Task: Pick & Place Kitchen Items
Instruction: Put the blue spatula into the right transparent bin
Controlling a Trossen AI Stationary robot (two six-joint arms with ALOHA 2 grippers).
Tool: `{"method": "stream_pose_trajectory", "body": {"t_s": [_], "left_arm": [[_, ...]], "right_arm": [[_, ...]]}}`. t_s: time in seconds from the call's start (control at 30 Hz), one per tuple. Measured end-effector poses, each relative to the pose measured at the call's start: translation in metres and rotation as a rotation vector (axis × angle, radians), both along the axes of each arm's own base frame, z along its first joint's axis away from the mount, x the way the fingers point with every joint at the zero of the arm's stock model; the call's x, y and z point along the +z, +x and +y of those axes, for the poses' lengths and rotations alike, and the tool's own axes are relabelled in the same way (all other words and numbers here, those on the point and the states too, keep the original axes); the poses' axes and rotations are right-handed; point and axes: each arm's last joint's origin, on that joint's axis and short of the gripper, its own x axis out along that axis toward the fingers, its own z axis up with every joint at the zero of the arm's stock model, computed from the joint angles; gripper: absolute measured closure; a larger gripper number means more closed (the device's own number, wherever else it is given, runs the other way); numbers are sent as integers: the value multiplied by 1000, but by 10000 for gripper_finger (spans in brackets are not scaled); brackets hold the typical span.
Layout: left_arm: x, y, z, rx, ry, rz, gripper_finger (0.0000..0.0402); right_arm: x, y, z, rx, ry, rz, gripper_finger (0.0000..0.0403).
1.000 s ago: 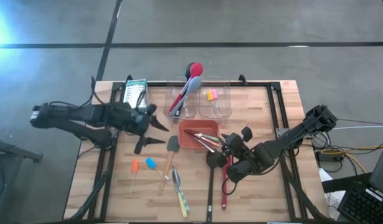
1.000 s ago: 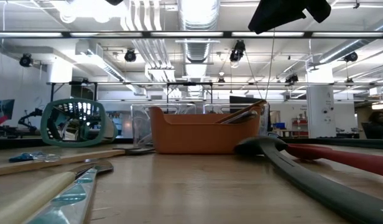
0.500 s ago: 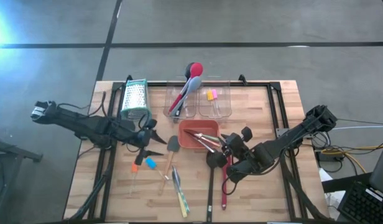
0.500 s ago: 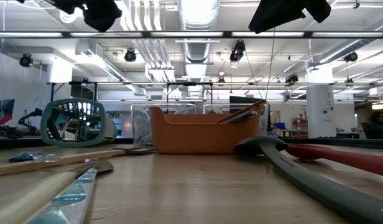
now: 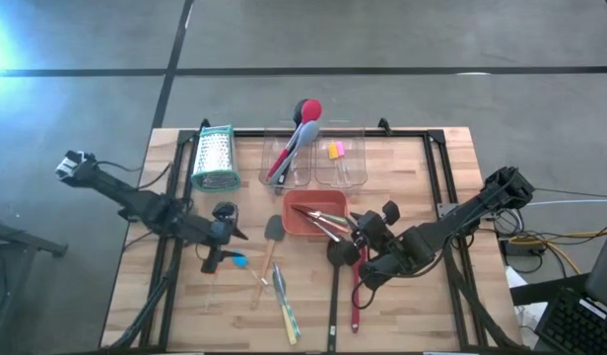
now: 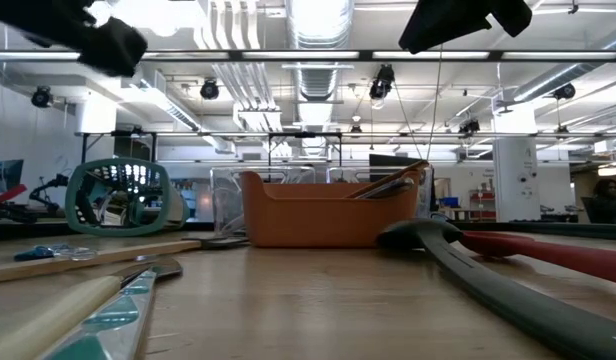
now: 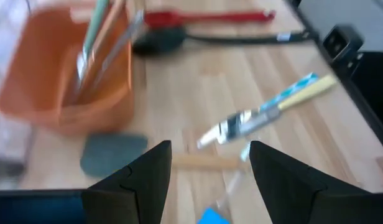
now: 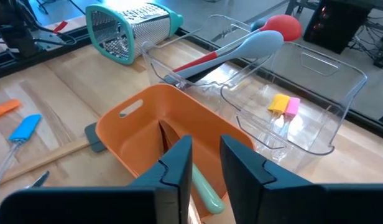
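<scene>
My left gripper (image 5: 230,242) hangs open over the table's left middle, just above a small blue piece (image 5: 237,261) that also shows below its fingers (image 7: 210,218). A grey spatula with a wooden handle (image 5: 272,242) lies just right of it. My right gripper (image 8: 206,165) stands at the near right rim of the orange tray (image 5: 302,229), slightly open and empty, high above a thin green-handled tool (image 5: 328,225). Red and grey spoons (image 5: 299,133) stick out of a clear tub (image 5: 284,168). Yellow and pink pieces (image 5: 335,150) lie in a second tub. My right gripper has nothing between its two fingers, which come slanting down from the table's near right side. The tool rests in the orange tray (image 8: 148,127). The fingers do not touch it.
A metal grater with teal trim (image 5: 213,158) lies at the far left. A black spoon (image 5: 338,254) and a red spatula (image 5: 358,296) lie near the right gripper. A green-yellow-handled tool (image 5: 284,308) lies toward the near edge. Bare wood stretches along the near left.
My left gripper has swung from beside the grater toward the table's near edge and has sunk toward the blue piece, staying open. It now covers the spot where a small orange piece lay. My right gripper has kept still.
</scene>
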Motion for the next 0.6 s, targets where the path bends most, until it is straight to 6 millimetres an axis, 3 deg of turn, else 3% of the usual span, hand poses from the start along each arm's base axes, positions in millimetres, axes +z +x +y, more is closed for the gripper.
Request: {"method": "stream_pose_trajectory", "body": {"t_s": [0.13, 0.33, 0.6], "left_arm": [[-9, -7, -10, 34, -35, 96, 179], [-19, -12, -28, -90, 13, 170, 179], [-29, -4, -33, -137, 93, 215, 179]], "right_arm": [[0, 0, 0, 0, 1, -2, 321], [0, 0, 0, -1, -1, -1, 332], [1, 1, 0, -4, -2, -15, 342]]}}
